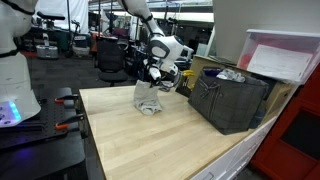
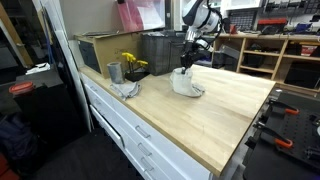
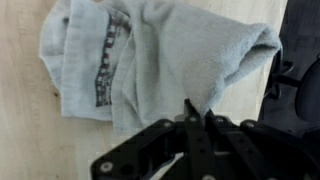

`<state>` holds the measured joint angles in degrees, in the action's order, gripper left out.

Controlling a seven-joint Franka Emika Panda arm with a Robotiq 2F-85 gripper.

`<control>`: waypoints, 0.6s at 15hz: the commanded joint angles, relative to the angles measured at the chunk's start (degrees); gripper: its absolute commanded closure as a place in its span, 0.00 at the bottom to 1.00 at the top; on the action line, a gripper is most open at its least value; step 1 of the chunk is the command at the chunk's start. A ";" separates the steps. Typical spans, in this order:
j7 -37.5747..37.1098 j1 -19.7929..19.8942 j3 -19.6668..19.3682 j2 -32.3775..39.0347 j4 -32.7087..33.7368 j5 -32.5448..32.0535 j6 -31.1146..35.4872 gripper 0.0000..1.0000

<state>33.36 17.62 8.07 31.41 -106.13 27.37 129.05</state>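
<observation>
From left to right in an exterior view I see the wooden table (image 1: 110, 135), then my gripper (image 1: 153, 73) mid-table with its jaws pinched almost fully together on the top fold of a grey cloth (image 1: 148, 99) whose lower end rests on the wood, then a dark basket (image 1: 232, 102) at the right.

A workshop or robotics lab: a wooden desk (image 2: 225, 110) with drawers (image 2: 140, 140), tool shelves (image 2: 275, 55), office chairs (image 1: 108, 55), other robots (image 1: 15, 60).
</observation>
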 commanded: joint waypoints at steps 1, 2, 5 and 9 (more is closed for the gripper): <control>-3.08 -1.80 -3.69 0.38 0.32 -3.62 0.15 0.98; -4.07 -2.24 -4.58 0.22 -0.22 -5.23 0.53 0.98; -7.04 -3.44 -6.69 0.16 -1.33 -10.38 0.82 0.98; -12.38 -6.05 -9.64 0.91 -2.83 -18.83 1.41 0.78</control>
<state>25.02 13.81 0.74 32.48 -107.24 13.43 129.26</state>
